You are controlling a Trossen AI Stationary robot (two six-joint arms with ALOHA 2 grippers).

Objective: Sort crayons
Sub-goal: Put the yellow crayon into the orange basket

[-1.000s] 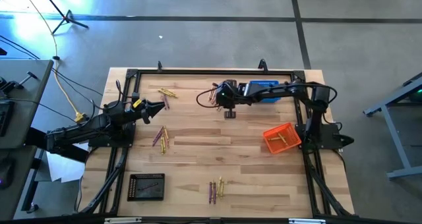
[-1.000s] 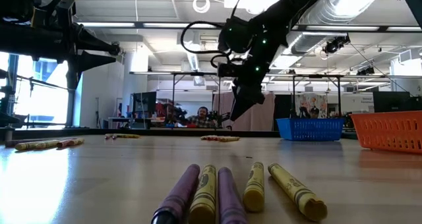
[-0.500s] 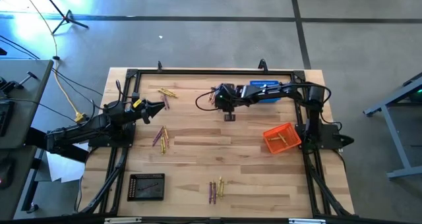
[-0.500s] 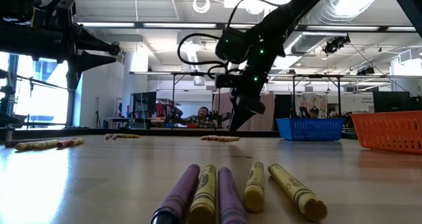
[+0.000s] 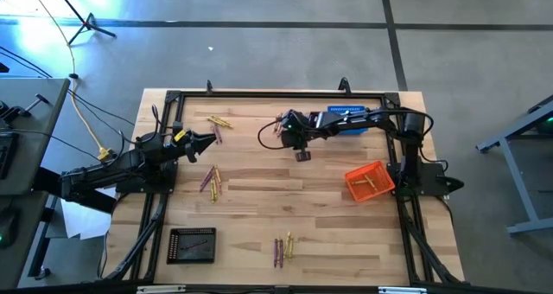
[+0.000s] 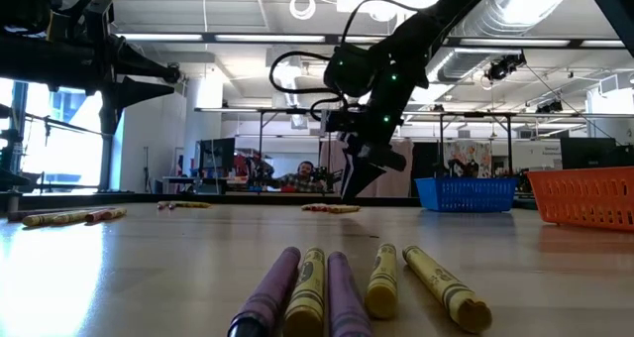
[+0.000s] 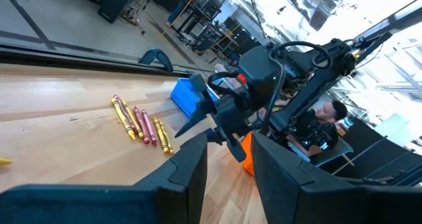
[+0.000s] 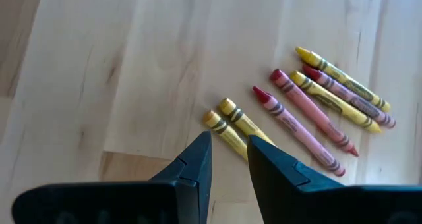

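Note:
Several crayons (image 8: 310,112), yellow, red and maroon, lie flat on the wooden table (image 5: 259,199) near its far middle; they also show in the left wrist view (image 7: 140,122). My right gripper (image 8: 229,145) is open and empty, pointing down just above them, close by the two yellow ones (image 8: 227,124); it also shows in the high view (image 5: 301,154) and the low view (image 6: 349,188). My left gripper (image 5: 211,140) is open and empty, raised over the table's left side. Other crayon groups lie at the far left (image 5: 219,121), the left middle (image 5: 210,180) and the near edge (image 5: 282,248).
A blue basket (image 5: 346,121) stands at the far right, partly under my right arm. An orange basket (image 5: 370,182) with a yellow crayon in it stands at the right. A black basket (image 5: 192,245) stands at the near left. A dark frame (image 5: 164,199) runs along the table's edges.
My right gripper has gone down a little toward the crayons at the table's far middle and has tipped slightly. My left arm has kept still.

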